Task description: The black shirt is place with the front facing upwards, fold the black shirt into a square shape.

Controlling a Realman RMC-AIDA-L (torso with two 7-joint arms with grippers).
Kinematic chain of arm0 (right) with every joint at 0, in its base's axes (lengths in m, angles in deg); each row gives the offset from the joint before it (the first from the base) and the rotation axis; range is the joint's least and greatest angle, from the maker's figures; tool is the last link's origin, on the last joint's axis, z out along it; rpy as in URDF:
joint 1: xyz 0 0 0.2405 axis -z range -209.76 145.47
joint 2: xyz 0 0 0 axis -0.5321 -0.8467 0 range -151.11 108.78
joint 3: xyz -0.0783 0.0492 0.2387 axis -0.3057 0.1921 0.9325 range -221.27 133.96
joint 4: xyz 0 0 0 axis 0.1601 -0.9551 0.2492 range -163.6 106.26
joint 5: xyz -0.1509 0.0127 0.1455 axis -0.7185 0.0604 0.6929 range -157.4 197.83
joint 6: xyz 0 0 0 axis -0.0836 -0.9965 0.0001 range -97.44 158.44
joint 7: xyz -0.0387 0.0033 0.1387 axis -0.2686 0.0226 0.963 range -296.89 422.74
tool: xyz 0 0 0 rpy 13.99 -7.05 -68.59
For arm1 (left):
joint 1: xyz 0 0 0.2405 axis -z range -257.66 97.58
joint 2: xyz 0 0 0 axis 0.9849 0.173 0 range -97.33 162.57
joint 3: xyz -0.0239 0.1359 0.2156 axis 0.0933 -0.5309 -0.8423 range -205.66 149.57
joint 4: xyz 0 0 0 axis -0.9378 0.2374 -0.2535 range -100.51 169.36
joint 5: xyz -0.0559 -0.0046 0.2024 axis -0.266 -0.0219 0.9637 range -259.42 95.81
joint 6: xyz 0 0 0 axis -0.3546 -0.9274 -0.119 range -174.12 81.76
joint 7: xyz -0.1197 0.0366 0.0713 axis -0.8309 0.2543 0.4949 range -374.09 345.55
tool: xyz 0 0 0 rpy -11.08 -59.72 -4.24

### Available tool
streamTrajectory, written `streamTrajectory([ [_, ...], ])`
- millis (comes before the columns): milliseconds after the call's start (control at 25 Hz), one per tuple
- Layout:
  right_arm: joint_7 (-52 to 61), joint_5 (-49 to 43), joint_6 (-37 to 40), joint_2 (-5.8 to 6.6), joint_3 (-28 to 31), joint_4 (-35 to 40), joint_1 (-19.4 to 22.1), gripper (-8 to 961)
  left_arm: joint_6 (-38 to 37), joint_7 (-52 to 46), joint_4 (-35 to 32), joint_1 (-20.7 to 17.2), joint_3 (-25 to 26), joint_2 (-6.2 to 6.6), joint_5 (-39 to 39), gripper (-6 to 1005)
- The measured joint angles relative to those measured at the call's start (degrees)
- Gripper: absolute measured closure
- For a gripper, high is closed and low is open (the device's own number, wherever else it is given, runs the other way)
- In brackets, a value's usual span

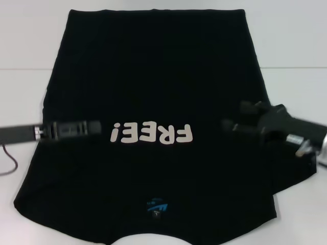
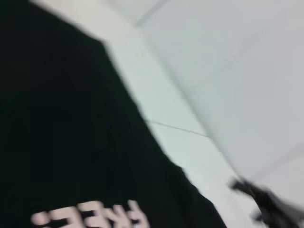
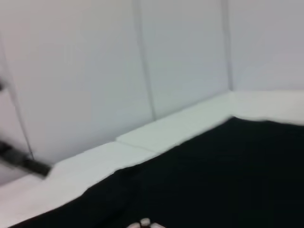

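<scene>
The black shirt (image 1: pixel 158 76) lies flat on the white table (image 1: pixel 296 92), front up. Its white "FREE!" print (image 1: pixel 152 133) reads upside down, and the blue neck label (image 1: pixel 156 206) sits at the near edge. My left gripper (image 1: pixel 96 127) reaches in from the left and hovers over the shirt just beside the print. My right gripper (image 1: pixel 228 125) comes in from the right at about the same height, above the shirt's right side. The left wrist view shows the shirt (image 2: pixel 61 133) with the right gripper (image 2: pixel 266 202) farther off. The right wrist view shows the shirt's (image 3: pixel 223 175) edge.
A thin dark cable (image 1: pixel 10 163) hangs from my left arm. White wall panels (image 3: pixel 180 57) stand behind the table's far edge. Bare white table surface runs along both sides of the shirt.
</scene>
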Motion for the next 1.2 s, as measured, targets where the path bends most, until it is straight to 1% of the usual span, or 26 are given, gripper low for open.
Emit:
streamTrajectory([
  [80,16.04,-4.03,0.19,0.62,-2.26,7.82,0.01,49,-2.92,8.21,-0.14,-1.74,0.18,-1.09,-0.77,467],
  [120,22.82,-6.13,0.2,1.13,-3.32,11.26,-0.1,50,-3.71,11.15,-0.22,-2.43,0.25,-1.56,-1.17,425],
  [160,30.46,-9.24,0.37,1.95,-4.73,14.85,-0.42,51,-4.65,15.46,-0.33,-3.49,0.34,-2.28,-1.81,386],
  [200,37.41,-11.78,0.61,2.83,-5.89,17.73,-0.82,52,-5.43,19.03,-0.38,-4.36,0.38,-2.88,-2.28,348],
  [240,44.05,-14.8,1.46,4.02,-7.06,20.26,-1.35,53,-6.32,23.02,-0.39,-5.25,0.41,-3.51,-2.71,309],
  [320,56.95,-20.79,4.5,6.82,-8.99,24.03,-2.89,55,-8.19,31.05,-0.39,-6.91,0.41,-4.7,-3.17,232],
  [360,60.09,-22.32,5.53,7.63,-9.26,24.71,-3.52,56,-8.63,33.58,-0.39,-7.44,0.37,-5.16,-3.21,193],
  [440,68.14,-27.21,8.45,9.99,-9.66,26.47,-5.27,58,-8.77,36.68,-0.39,-8.36,0.29,-5.84,-3.15,166],
  [520,74.26,-31.73,10.95,11.45,-9.69,27.72,-6.71,60,-8.35,37.73,-0.41,-8.8,0.03,-6.17,-2.93,139],
  [600,78.72,-36.57,12.08,11.95,-9.69,28.83,-7.8,62,-7.98,38.14,-0.41,-9.04,-0.41,-6.27,-2.75,112],
  [640,80.47,-39.08,12.51,11.97,-9.7,29.11,-8.29,63,-7.95,38.18,-0.4,-9.08,-0.46,-6.24,-2.73,99],
  [800,82.9,-47.35,11.17,11.29,-9.65,27.31,-10.01,67,-7.86,38.35,-0.38,-9.34,-0.51,-5.96,-2.66,45],
  [880,83.08,-48.43,9.54,11.07,-9.68,25.1,-10.35,69,-7.6,38.39,-0.38,-9.4,-0.52,-5.86,-2.65,46],
  [1080,82.79,-48.9,5.09,11.07,-10.12,18.1,-11.58,74,-7.25,38.48,-0.5,-9.58,-0.54,-5.8,-2.33,48],
  [1200,82.88,-49.11,2.27,10.8,-11.38,15.32,-12.28,77,-6.9,38.51,-0.53,-9.6,-0.54,-5.8,-1.76,47],
])
